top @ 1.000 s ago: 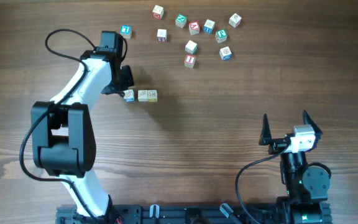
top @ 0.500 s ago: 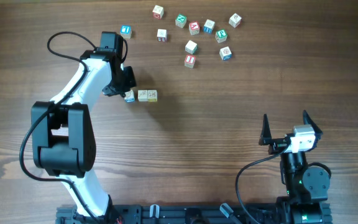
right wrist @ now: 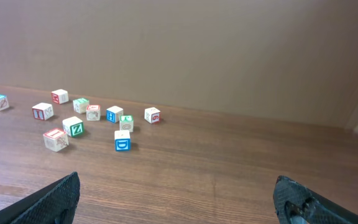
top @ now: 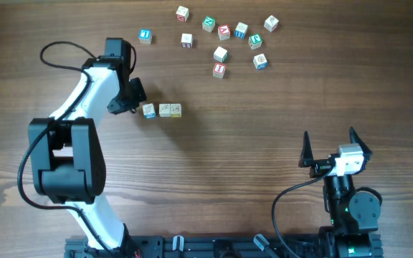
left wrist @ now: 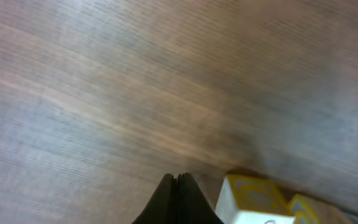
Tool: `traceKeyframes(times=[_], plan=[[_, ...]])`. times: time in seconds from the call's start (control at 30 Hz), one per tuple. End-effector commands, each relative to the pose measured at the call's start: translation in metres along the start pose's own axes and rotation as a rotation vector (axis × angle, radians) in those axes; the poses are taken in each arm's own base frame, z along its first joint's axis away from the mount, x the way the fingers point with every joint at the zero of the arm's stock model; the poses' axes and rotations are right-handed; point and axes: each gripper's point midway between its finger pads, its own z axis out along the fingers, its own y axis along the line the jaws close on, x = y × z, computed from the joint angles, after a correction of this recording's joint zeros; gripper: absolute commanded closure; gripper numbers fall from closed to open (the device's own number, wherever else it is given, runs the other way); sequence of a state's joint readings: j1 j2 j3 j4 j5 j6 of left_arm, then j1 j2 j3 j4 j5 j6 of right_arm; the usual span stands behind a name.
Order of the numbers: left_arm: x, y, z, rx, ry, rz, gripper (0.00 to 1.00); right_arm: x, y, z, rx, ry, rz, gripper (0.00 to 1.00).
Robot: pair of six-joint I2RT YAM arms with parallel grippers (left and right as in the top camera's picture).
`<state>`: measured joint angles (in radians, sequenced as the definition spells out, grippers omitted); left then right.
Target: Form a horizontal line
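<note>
Row of three pale wooden alphabet cubes [top: 164, 110] placed; left gripper [top: 133, 102] closed, empty, beside it; next, push row's left cube right, against other two

Fourteen wooden alphabet cubes are lying on one table [top: 264, 150]. Three of them are sitting in a left-to-right row as the horizontal line [top: 163, 110], left of centre; the left wrist view is showing two of these three. Eleven loose cubes [top: 221, 54] are lying along the far side, one single cube [top: 144, 36] sitting apart at the far left and ten clustering to its right. The right wrist view is also showing eleven loose cubes. Two arms are standing at the near edge, the left arm [top: 84, 100] and the right arm [top: 350, 204]. Each is carrying one gripper, making two: the left gripper [left wrist: 178, 186] and the right gripper [top: 329, 140]. Two black cables [top: 54, 51] are looping, one at each arm.
</note>
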<state>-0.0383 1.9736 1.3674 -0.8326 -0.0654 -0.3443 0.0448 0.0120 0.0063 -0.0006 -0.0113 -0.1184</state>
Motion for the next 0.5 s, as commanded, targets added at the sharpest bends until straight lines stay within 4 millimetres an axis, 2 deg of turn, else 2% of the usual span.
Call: traceKeyframes(times=[0.0, 0.1, 0.27, 0.47], plan=[[0.017, -0.01, 0.003, 0.069, 0.081, -0.027, 0.96, -0.001, 0.001, 0.0, -0.007, -0.008, -0.011, 0.0], [0.023, -0.022, 0.001, 0.139, 0.114, -0.025, 0.96, -0.001, 0.001, 0.0, -0.007, -0.008, -0.012, 0.0], [0.023, -0.023, 0.001, 0.139, 0.115, -0.023, 0.96, -0.001, 0.001, 0.0, -0.007, -0.008, -0.012, 0.0], [0.028, -0.035, 0.0, 0.144, 0.113, 0.018, 0.96, -0.001, 0.001, 0.0, -0.007, -0.008, -0.012, 0.0]])
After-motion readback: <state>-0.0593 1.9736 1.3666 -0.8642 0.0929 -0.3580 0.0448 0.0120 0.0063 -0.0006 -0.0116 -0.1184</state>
